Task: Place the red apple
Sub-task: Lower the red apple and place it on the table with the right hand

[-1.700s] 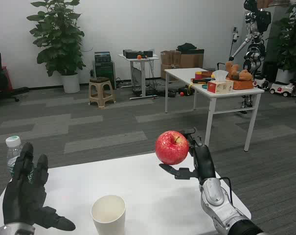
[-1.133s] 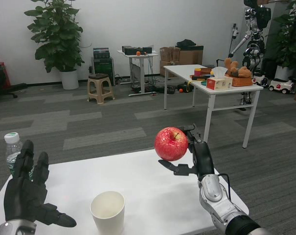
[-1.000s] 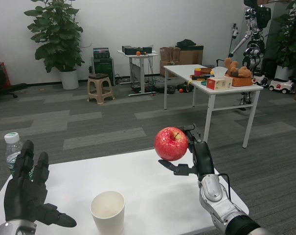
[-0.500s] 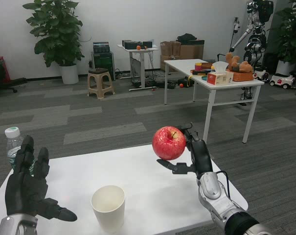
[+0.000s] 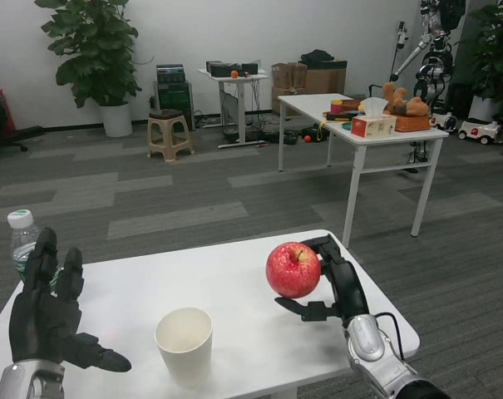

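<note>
Holding the apple (image 5: 293, 269) in the right hand (image 5: 332, 287), fingers (image 5: 324, 246) wrapped round its far side and thumb beneath, fruit raised above the counter (image 5: 234, 274) near its right half, not resting on it as far as can be judged

Item: apple, red, stem up, unobstructed on the near side; apparently clear of the surface, exact height not determinable

Item: right hand, black, on silver forearm rising from the lower right; closed round the apple

Item: left hand (image 5: 47, 316), black, at the lower left over the counter edge; fingers apart and raised, thumb out to the side, holding nothing, waiting

Item: paper cup (image 5: 183, 344), white, upright, open mouth up, on the near middle of the counter, between the two hands, well apart from the apple

Item: bottle (image 5: 22, 243), clear with white cap, just behind the left hand, partly hidden by it

Step in hand, as judged: carrying phase, release not yet made; placing spot not named in the task

Next move, as judged: lowering the apple straight down onto bare counter right of the cup, until its base bears weight, then spreading the fingers and drawing the hand back to the right

Caution: round fruit liable to roll if let go early or nudged on withdrawal; right counter edge near
</note>
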